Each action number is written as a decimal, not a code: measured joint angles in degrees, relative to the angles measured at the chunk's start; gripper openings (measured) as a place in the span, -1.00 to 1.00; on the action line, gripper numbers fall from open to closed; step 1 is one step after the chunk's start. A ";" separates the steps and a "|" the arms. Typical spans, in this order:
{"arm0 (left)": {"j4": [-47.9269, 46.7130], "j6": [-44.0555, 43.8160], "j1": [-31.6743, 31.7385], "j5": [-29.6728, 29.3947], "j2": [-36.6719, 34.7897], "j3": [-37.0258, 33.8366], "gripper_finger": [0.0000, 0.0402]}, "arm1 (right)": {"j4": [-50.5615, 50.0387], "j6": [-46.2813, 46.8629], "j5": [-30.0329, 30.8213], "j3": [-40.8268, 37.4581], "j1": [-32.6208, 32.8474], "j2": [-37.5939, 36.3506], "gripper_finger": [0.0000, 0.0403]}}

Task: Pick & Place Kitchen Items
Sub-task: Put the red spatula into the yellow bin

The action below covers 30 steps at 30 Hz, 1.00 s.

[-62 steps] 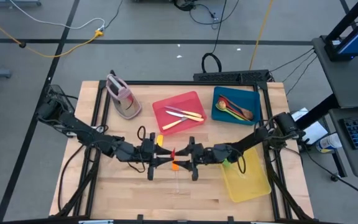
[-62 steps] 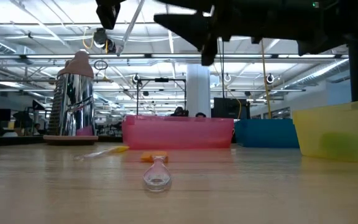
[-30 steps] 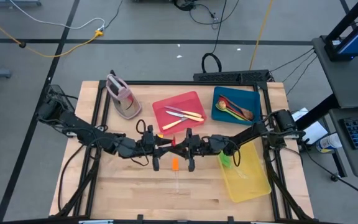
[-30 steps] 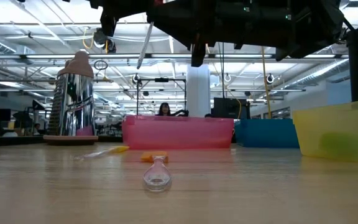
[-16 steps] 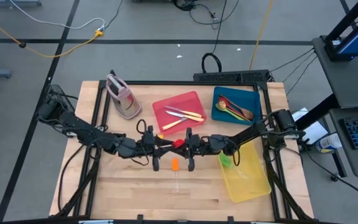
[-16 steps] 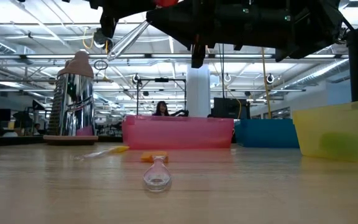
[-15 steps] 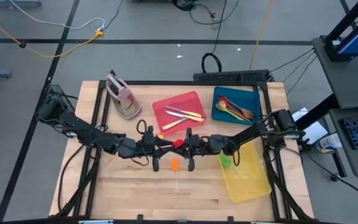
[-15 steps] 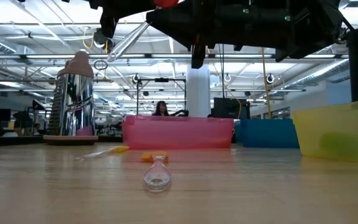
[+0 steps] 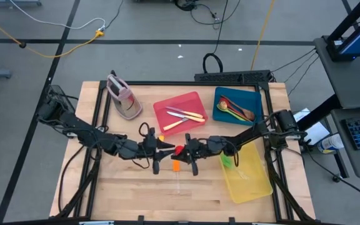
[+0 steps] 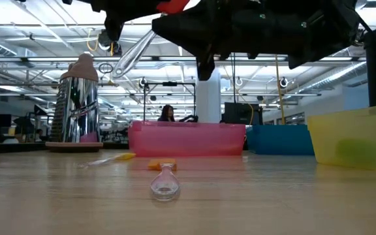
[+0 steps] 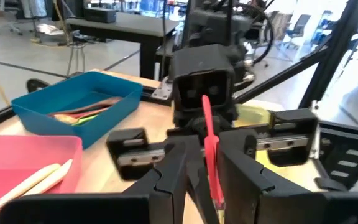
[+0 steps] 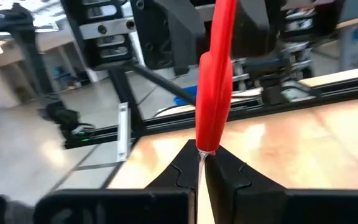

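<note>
A utensil with a clear handle (image 10: 132, 53) and a red head (image 9: 179, 150) hangs high over the table's middle, between my two grippers. My left gripper (image 9: 166, 150) comes from the left and my right gripper (image 9: 184, 150) from the right; only the right is shut on it. On the table below lies an orange-headed utensil (image 9: 175, 165), its clear handle end (image 10: 164, 187) toward the near edge. A yellow-headed piece (image 9: 160, 139) lies by the red tray (image 9: 167, 107). My left gripper (image 11: 205, 186) has the red head (image 11: 211, 163) edge-on just beyond its parted fingertips, coming level from the table's left. My right gripper (image 12: 201, 158) pinches the neck (image 12: 200, 157) where the clear handle meets the red head, between its fingertips, level from the table's right. The head (image 12: 216, 81) stands up above the fingers. The handle slants down toward the table's left, clear of the table.
The red tray holds cream-handled knives; a blue tray (image 9: 256, 99) at the far right holds spoons; a yellow tray (image 9: 250, 180) lies at the right with a green piece at its far end. A pink-grey stand (image 9: 122, 97) is at the far left.
The held utensil has tipped: its clear handle, nearly upright a second ago, now slants with its free end swung toward the table's left. Both grippers have drifted slightly toward the far edge together.
</note>
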 joint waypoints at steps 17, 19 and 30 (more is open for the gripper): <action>4.71 -3.00 6.38 9.08 0.00 0.00 -0.56 | 0.44 2.13 -3.13 0.00 -1.00 0.00 -0.97; 4.69 -3.44 6.88 10.75 0.00 0.00 -0.56 | 0.44 2.12 -3.16 0.00 -1.00 0.00 -0.97; 4.64 -2.44 6.43 11.21 0.00 0.00 -0.85 | 0.53 2.10 -2.93 0.00 -1.02 0.00 -0.97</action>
